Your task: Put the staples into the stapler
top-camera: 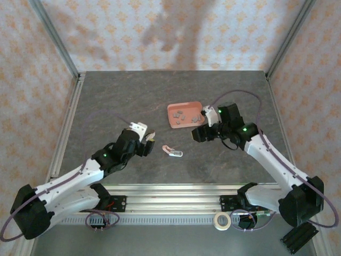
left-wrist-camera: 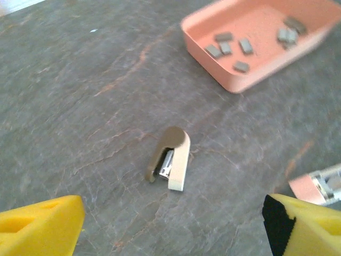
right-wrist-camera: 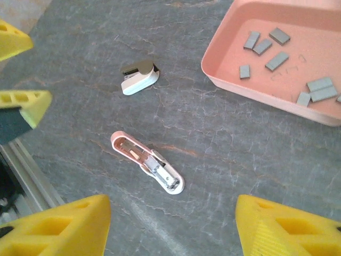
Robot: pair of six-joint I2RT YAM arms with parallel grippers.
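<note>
Stapler (right-wrist-camera: pixel 148 162) lies open, seemingly just ahead of right hand (right-wrist-camera: pixel 170 198).

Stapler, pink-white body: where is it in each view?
Top external: stapler near centre, below the pink tray.
Left wrist: right edge, low, cropped.
Right wrist: centre.
Shared landmark: the pink tray, upper right in both wrist views.

Site: enclosed robot test booth, lab-type | Evidence: patterned backdrop panels (top-camera: pixel 224 37), metal corner posts (top-camera: pixel 57 40), grey table (top-camera: pixel 117 101), aluminium mounting rail (top-camera: pixel 170 193)
</note>
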